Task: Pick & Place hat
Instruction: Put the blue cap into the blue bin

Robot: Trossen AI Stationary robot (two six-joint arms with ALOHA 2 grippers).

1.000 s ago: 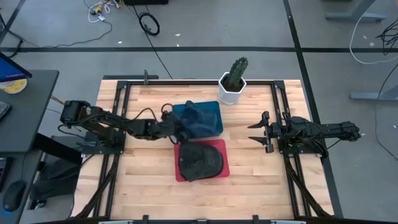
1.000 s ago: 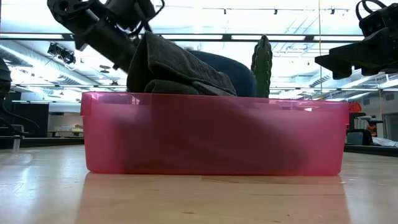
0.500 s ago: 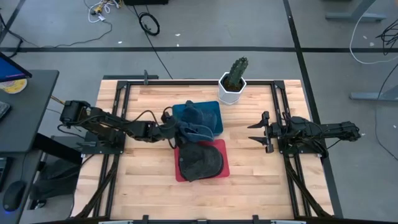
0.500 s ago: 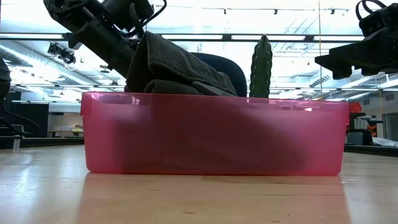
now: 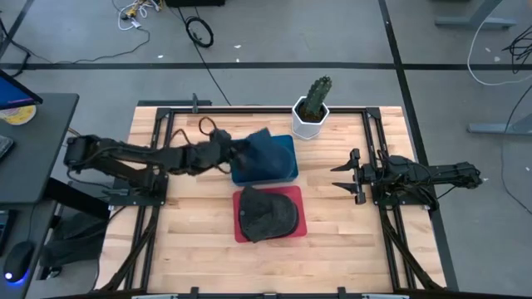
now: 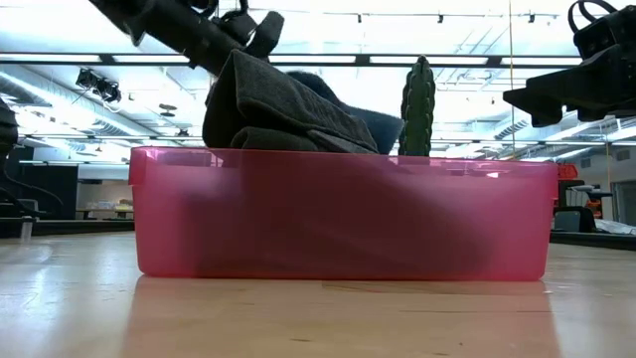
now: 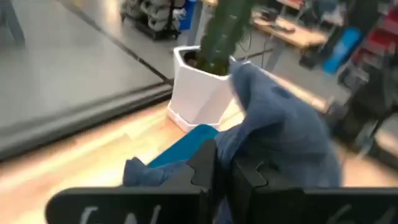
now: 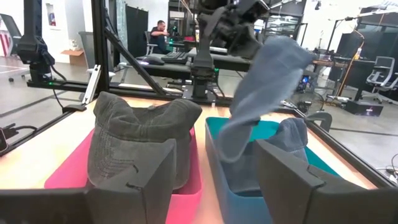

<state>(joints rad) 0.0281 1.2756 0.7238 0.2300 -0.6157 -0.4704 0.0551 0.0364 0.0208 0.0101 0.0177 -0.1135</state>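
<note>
A blue hat (image 5: 256, 145) hangs from my left gripper (image 5: 229, 154) over the blue bin (image 5: 287, 170) at the table's middle. It also shows in the right wrist view (image 8: 261, 93) and the left wrist view (image 7: 283, 134). My left gripper (image 7: 224, 180) is shut on it. A dark grey hat (image 5: 268, 214) lies in the pink bin (image 5: 298, 226) nearer the front edge and sticks up above the bin's rim (image 6: 288, 114). My right gripper (image 5: 343, 175) is open and empty at the table's right, level and pointing toward the bins. My left gripper pinches a bunched edge of the blue hat (image 7: 231, 149) between its two shut fingers. It comes from the table's left and slants down. The hat hangs slack below the fingers (image 8: 231, 37), and its lower end (image 8: 239, 168) reaches down into the blue bin.
A cactus in a white pot (image 5: 312, 112) stands at the far edge, just behind the blue bin. Black frame rails (image 5: 378, 141) run along the table's sides. Bare wood lies in front of the pink bin and to both sides of it.
My left gripper has risen and shifted slightly toward the table's far edge, still shut on the blue hat. The hat has been pulled up partly out of the blue bin and off the pink bin's edge, and now hangs stretched below the gripper.
</note>
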